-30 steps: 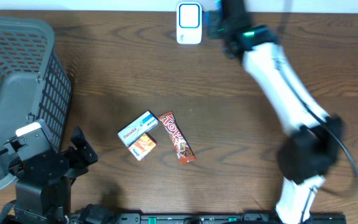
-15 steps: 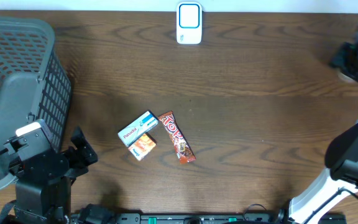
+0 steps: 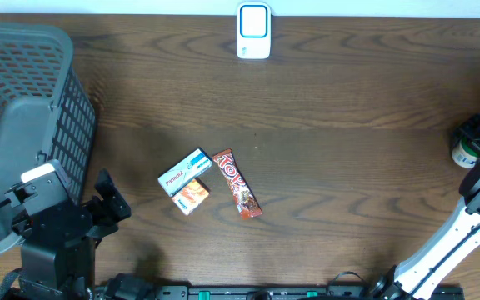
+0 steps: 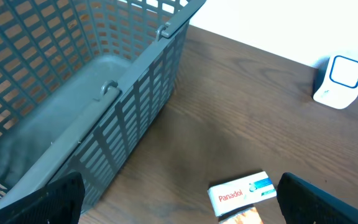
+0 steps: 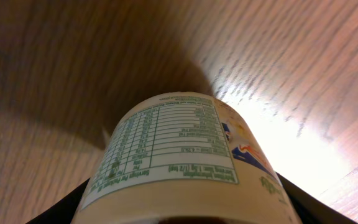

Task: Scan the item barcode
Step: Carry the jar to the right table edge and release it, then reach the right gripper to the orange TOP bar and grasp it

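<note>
Bottle [image 3: 465, 153] in hand, scan judged done.
Grasped by right gripper [image 5: 185, 202] at far right edge of surface [image 3: 340, 100]; nutrition panel [image 5: 173, 140] toward wrist camera, no barcode in sight there. Well apart from scanner [image 3: 253, 32] at top centre, apparently already presented to it, only setting down and letting go left to do. Right arm [image 3: 440, 250] stretched up along right edge, wrist tipped low over the wood. Left gripper [image 3: 111, 197] released, empty, parked near basket [image 3: 23, 100]. Also on surface, close together: pill box [image 3: 184, 171], orange carton [image 3: 193, 197], chocolate bar [image 3: 237, 183].
</note>
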`<action>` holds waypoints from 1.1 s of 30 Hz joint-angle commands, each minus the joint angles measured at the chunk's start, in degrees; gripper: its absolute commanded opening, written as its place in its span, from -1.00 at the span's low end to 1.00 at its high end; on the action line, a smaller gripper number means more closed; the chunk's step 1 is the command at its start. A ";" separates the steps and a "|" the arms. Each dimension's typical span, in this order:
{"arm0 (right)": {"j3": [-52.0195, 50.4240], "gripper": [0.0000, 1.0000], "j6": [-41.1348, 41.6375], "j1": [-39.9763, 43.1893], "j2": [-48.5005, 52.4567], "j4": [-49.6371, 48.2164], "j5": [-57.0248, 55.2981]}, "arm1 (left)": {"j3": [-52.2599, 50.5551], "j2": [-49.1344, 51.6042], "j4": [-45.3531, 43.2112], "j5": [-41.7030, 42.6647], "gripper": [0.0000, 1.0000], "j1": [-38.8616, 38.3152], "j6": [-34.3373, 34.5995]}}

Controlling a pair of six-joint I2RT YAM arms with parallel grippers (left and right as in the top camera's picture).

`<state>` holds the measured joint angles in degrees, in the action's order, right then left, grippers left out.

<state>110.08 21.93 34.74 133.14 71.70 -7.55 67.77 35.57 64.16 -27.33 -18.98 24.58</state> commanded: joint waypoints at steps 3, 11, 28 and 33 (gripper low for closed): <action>0.52 0.50 0.74 3.54 -1.31 -0.13 0.72 | 0.72 -0.04 0.11 -0.35 0.96 -0.07 -0.35; 1.20 0.99 -0.79 6.47 -6.51 -0.20 14.53 | 0.72 -0.04 0.11 -0.35 0.96 -0.07 -0.35; 0.24 0.99 0.35 -34.82 -36.76 2.58 9.77 | 0.72 -0.04 0.11 -0.35 0.96 -0.07 -0.35; -17.22 0.99 5.44 -62.12 -35.63 -5.90 3.82 | 0.72 -0.04 0.11 -0.35 0.96 -0.07 -0.35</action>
<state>99.44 23.33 -20.53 97.19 67.42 1.69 67.77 35.57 64.25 -27.35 -18.98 24.56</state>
